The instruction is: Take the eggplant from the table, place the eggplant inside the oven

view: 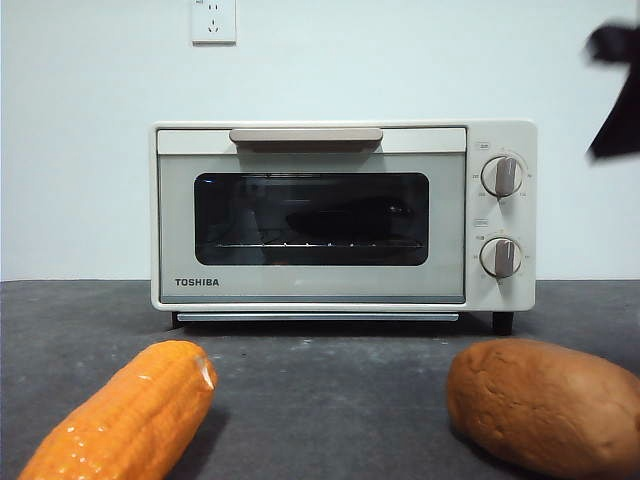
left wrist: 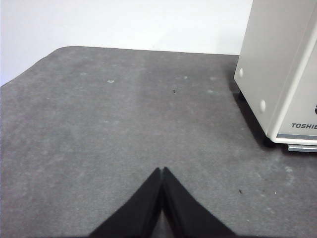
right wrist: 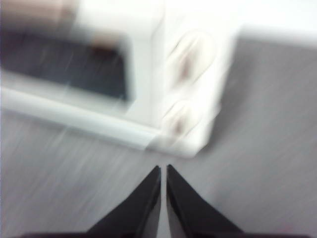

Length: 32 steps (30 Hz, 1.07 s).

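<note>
The place looked like a staged test bench in a lab or plain room rather than a lived-in kitchen. A cream Toshiba toaster oven (view: pixel 343 215) stood alone on a dark grey, mottled matte table (view: pixel 330 385), backed by a bare white wall (view: pixel 80 150) that carried only a white power socket (view: pixel 213 20). The foods in front, an orange corn cob (view: pixel 125 415) and a brown potato-like lump (view: pixel 545 400), looked glossy and moulded, like props. A black robot arm tip (view: pixel 615 90) hung at the upper corner.
</note>
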### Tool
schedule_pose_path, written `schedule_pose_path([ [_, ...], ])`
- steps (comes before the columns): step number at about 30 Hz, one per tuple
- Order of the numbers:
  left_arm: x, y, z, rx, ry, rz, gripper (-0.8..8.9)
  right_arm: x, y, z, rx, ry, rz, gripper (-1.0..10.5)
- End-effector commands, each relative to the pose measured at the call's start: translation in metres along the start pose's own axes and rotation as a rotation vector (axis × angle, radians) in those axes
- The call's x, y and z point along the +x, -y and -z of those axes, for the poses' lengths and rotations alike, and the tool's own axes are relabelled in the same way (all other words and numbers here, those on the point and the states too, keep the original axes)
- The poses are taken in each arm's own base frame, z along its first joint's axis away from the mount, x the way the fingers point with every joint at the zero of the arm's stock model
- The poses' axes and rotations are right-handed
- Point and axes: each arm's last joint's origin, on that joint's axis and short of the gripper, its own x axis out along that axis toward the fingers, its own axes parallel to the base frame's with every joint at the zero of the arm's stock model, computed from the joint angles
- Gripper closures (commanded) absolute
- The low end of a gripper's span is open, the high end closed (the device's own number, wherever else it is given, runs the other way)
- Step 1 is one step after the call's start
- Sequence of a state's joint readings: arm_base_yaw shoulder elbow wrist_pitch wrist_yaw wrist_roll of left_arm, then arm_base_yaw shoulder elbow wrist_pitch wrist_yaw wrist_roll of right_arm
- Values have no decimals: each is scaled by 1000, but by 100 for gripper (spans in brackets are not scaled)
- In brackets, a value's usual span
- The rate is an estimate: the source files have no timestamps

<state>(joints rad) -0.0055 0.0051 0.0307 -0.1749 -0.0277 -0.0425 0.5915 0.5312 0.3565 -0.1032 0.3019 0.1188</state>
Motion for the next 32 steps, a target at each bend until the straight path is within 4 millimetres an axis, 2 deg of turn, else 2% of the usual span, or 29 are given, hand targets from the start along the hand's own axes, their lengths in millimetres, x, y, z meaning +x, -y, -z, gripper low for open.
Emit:
schedule_pose_path([
  [1, 3, 0, 7, 8, -9, -4, 808, -21, 15, -12, -49, 143, 73, 943],
  [5, 3, 0, 7, 8, -9, -4, 808, -52, 41, -12, 6, 279, 214, 943],
  [8, 3, 0, 7, 8, -9, -4, 808, -56, 48, -2, 7, 309, 241, 943],
  [16, 3, 0, 7, 8, -9, -4, 808, -34, 57, 48, 18, 225, 183, 943],
  [22, 3, 0, 7, 8, -9, -4, 808, -17, 60, 83, 102, 110, 173, 943],
  [32, 3, 0, 7, 8, -8, -4, 808, -19, 61, 74, 103, 199, 188, 943],
])
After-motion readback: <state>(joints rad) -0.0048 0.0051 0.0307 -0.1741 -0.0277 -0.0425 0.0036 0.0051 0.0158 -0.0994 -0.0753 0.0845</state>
